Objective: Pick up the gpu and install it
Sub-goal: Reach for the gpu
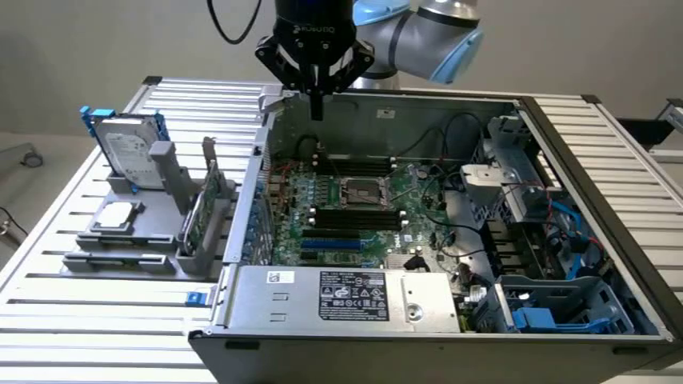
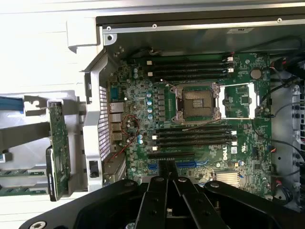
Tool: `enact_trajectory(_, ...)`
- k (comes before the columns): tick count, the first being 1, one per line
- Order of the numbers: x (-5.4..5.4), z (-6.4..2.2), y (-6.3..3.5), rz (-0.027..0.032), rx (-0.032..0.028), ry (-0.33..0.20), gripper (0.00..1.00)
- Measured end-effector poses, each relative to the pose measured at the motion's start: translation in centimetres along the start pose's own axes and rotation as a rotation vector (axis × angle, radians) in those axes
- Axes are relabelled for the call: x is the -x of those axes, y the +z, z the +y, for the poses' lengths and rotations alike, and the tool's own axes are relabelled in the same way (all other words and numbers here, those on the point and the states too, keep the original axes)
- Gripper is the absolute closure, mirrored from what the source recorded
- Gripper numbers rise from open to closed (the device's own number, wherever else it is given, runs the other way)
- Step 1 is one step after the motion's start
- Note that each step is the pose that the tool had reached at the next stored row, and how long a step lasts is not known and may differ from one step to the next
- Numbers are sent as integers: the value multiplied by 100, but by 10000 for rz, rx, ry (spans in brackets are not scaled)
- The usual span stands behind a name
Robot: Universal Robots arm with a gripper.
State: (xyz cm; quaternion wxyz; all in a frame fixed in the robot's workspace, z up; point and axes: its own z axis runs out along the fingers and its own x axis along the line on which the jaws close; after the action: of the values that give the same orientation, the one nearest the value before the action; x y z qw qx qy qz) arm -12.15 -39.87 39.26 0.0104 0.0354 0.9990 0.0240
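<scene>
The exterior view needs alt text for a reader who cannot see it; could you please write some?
A robot arm's shut, empty gripper hangs above an open computer case with its motherboard exposed. The gpu stands on edge in a grey holder outside the case, on the exterior view's left.

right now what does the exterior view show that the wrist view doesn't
Exterior adds: hard drive, chip, power supply and the arm. Wrist adds: the Dell mark on the board. Both: gpu upright in its stand beside the case, CPU socket, fingers shut and empty above the board.
</scene>
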Motion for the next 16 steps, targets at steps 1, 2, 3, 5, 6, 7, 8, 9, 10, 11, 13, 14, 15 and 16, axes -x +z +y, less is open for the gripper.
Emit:
enact_trajectory(1,-14,2,-1,8,-1,2,89)
enact_trajectory(2,-53,8,-1,12,1,-1,89)
enact_trajectory(3,-97,15,-1,13,0,0,89)
enact_trajectory(5,-188,30,-1,14,2,-1,89)
enact_trajectory(6,-233,39,1,13,3,0,89)
enact_trajectory(7,-280,49,3,13,4,1,89)
enact_trajectory(8,-326,59,6,13,3,-1,89)
enact_trajectory(9,-373,68,12,14,1,0,89)
enact_trajectory(10,-421,73,22,14,1,1,89)
enact_trajectory(11,-467,77,35,14,2,-1,89)
enact_trajectory(13,-558,82,67,13,1,1,89)
enact_trajectory(14,-604,84,84,14,-1,0,89)
enact_trajectory(15,-649,85,101,14,-4,0,89)
enact_trajectory(16,-696,85,119,14,-7,0,89)
